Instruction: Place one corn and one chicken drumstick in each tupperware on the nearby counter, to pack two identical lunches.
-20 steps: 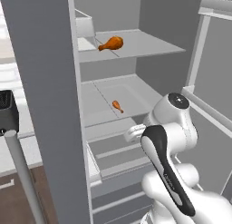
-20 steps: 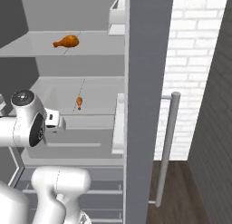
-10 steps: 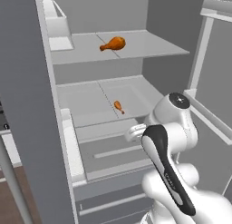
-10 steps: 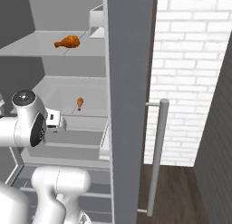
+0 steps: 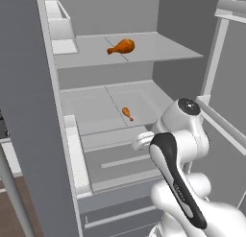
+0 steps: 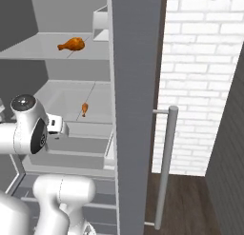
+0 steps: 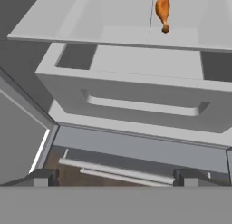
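We face an open fridge. One chicken drumstick [image 5: 121,47] lies on the upper shelf [image 5: 158,48], another [image 5: 127,113] on the shelf below. Our gripper [image 7: 113,177], fingertips apart and empty, hangs before the drawer [image 7: 136,89]. Next, we judge, reach the lower drumstick.

Orange-brown chicken drumstick [image 5: 121,46], pale grey shelves [image 5: 158,44], white brick wall [image 6: 200,77].

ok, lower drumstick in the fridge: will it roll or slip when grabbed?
The lower drumstick looks rigid, so likely no flop. Its round meaty end tapering to a thin bone suggests it could pivot or roll on the smooth shelf if nudged. It looks small and probably light; gripping the meaty end seems safer.
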Controlling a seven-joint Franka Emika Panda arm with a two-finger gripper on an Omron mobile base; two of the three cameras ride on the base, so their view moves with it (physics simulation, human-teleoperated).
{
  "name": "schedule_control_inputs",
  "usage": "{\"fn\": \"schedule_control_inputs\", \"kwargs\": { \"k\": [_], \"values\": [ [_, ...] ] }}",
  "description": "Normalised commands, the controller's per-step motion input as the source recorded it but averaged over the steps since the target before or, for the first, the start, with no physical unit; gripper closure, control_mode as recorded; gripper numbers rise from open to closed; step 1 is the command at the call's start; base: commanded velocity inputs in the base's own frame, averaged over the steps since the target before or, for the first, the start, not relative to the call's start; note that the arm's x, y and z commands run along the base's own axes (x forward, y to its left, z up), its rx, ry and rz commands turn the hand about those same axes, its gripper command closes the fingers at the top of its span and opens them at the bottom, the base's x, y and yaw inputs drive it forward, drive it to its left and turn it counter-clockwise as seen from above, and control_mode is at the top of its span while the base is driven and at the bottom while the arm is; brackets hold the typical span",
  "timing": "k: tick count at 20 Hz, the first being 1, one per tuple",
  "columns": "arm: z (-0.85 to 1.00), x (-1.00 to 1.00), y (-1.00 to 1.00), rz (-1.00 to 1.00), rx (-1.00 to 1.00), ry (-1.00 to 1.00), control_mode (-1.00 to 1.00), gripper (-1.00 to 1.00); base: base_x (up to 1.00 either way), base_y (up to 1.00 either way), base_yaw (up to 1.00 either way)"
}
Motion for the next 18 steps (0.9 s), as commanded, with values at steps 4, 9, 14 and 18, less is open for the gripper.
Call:
{"fn": "schedule_control_inputs", "kwargs": {
  "k": [4, 9, 14, 18],
  "values": [
    [0.0, 1.0, 0.14, -0.01, 0.13, -0.08, -1.0, -1.0, 0.0, 0.0, 0.0],
    [-0.09, 1.0, 0.25, -0.2, 0.03, -0.06, -1.0, -1.0, 0.0, 0.0, 0.0],
    [-0.15, 0.99, 0.19, -0.23, 0.0, 0.0, -1.0, -1.0, 0.0, 0.0, 0.0],
    [0.0, 0.92, 0.0, -0.19, 0.0, 0.0, -1.0, -1.0, 0.0, 0.0, 0.0]
  ]
}}
